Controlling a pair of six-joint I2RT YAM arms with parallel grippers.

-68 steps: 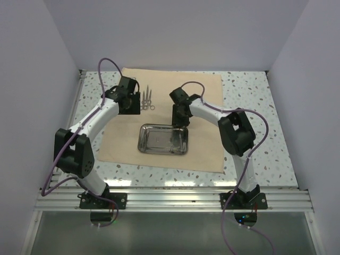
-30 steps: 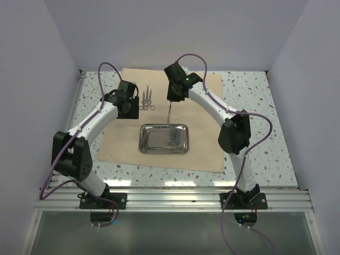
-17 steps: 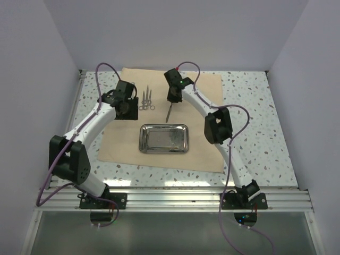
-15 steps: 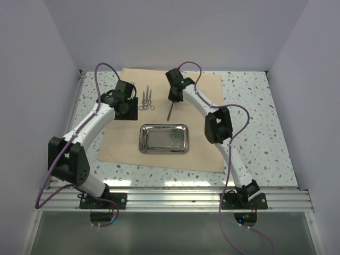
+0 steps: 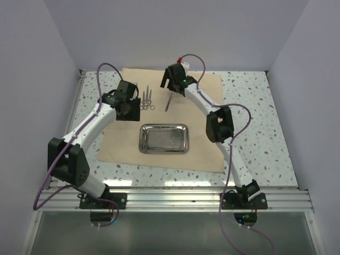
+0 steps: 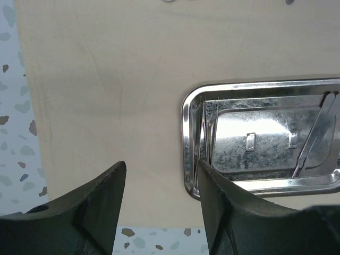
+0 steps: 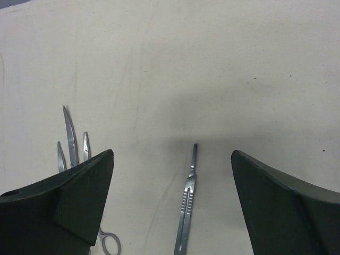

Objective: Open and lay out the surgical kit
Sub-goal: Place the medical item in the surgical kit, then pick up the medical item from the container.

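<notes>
Left wrist view has the steel tray (image 6: 186, 122) at the right of frame, resting on the tan cloth wrap (image 6: 106, 79). A tweezer-like piece (image 6: 204, 133) lies against the tray's left wall and a slender rod-like piece (image 6: 312, 141) slants at its right. Both look light, stiff and slick, and on polished steel they would likely skate. A pinch across the mid-shaft, where one leans on the wall, seems best.

The left gripper (image 6: 162, 178) hangs over the cloth with its fingers parted, holding nothing.

Farther up the cloth, the ring-handled instruments (image 5: 147, 98) lie side by side, with the scalpel handle (image 7: 186, 207) just to their right. The right gripper (image 7: 171, 155) hovers over the handle, spread wide and empty. The handle's ribbed section looks the surest hold, though the soft cloth beneath may bunch.
</notes>
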